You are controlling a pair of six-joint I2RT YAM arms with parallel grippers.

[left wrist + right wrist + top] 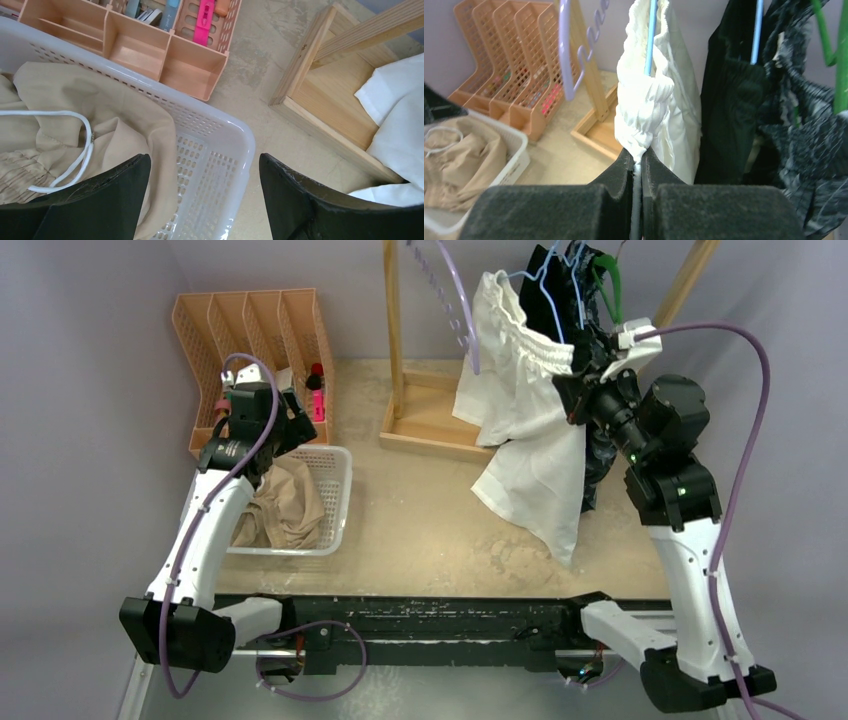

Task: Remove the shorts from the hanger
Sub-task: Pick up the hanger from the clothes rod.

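White shorts (520,430) hang from a light blue hanger (651,35) on the wooden rack. My right gripper (638,155) is shut on the gathered waistband of the white shorts (644,100). Behind them hang black shorts (729,100) and dark patterned shorts (809,140). Tan shorts (290,505) lie crumpled in the white basket (335,465) at the left, their white drawstring showing. My left gripper (205,162) hovers open over the basket's right corner (220,130), beside the tan shorts (75,100), holding nothing.
An orange file organiser (250,330) stands behind the basket. The rack's wooden base (430,425) and post sit between basket and hanging clothes. An empty purple hanger (566,50) hangs left of the white shorts; a green hanger (839,60) carries the patterned pair.
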